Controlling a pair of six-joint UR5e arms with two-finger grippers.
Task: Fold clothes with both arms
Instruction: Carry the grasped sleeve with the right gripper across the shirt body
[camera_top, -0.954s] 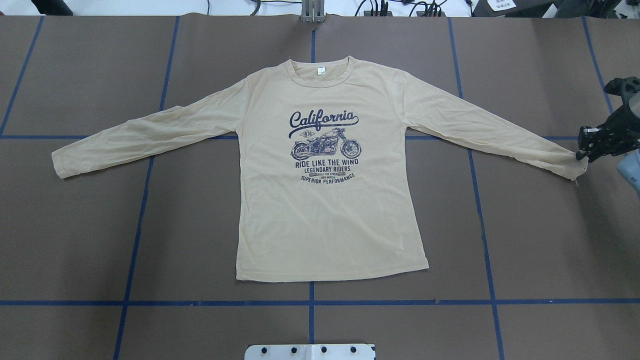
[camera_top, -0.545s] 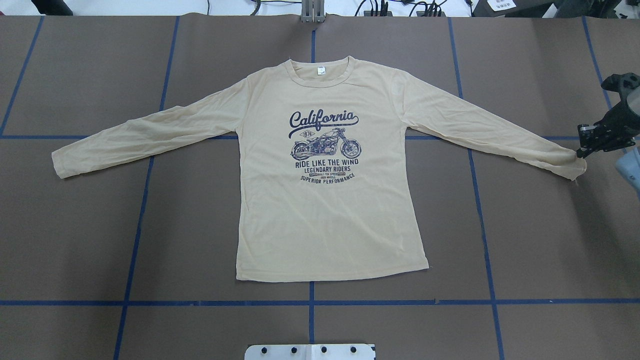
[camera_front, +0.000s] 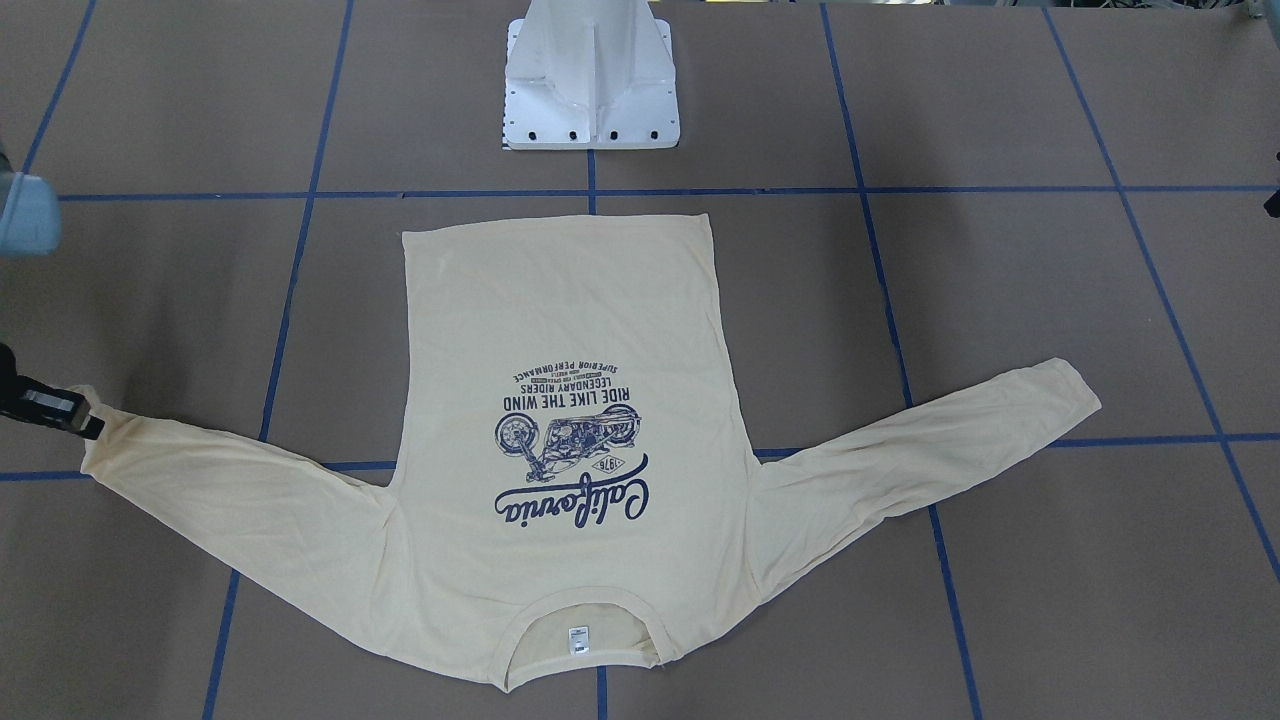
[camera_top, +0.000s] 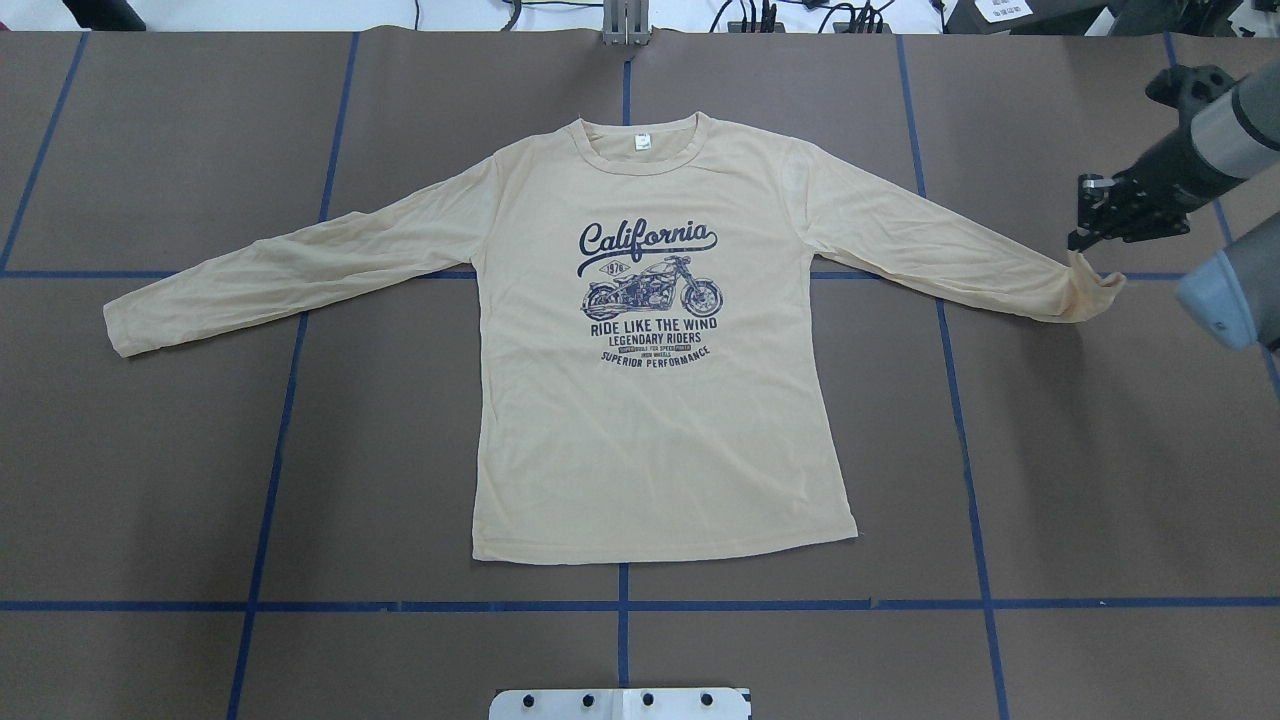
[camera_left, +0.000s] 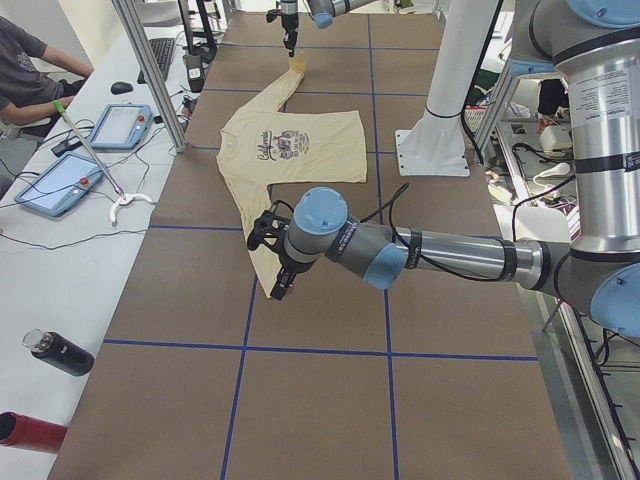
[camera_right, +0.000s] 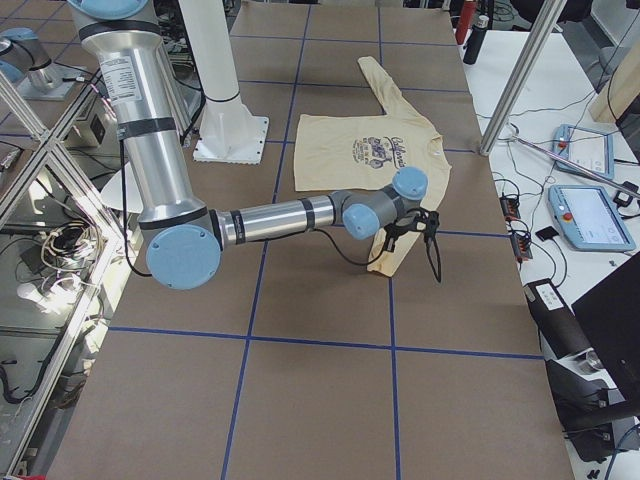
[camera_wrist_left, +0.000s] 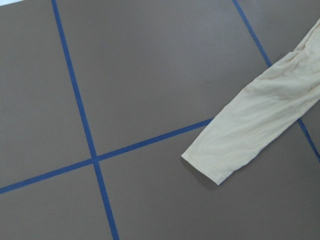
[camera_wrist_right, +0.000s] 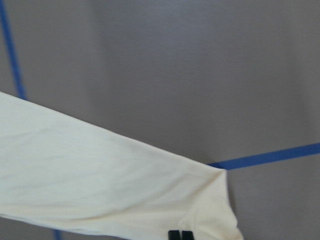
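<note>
The cream-yellow long-sleeved T-shirt (camera_top: 650, 430) lies flat and face up on the brown table, collar at the far side, both sleeves spread. My right gripper (camera_top: 1078, 240) is shut on the right sleeve's cuff (camera_top: 1095, 288) and holds it a little above the table. The right wrist view shows its fingertips (camera_wrist_right: 180, 235) together on the cloth. The left cuff (camera_wrist_left: 220, 160) lies flat on the table. My left gripper (camera_left: 268, 262) hovers high near that cuff, wide open.
The white pedestal base (camera_top: 620, 703) stands at the near edge, centred. Blue tape lines (camera_top: 622, 605) grid the table. A side bench holds tablets (camera_left: 120, 125) and bottles (camera_left: 60, 355), and a person (camera_left: 25, 70) sits there. A metal post (camera_left: 150, 70) stands by the table's far edge.
My right gripper has risen and moved inward and toward the far side with the right cuff. The sleeve end has come off the table and bunched. The rest of the shirt has not moved.
</note>
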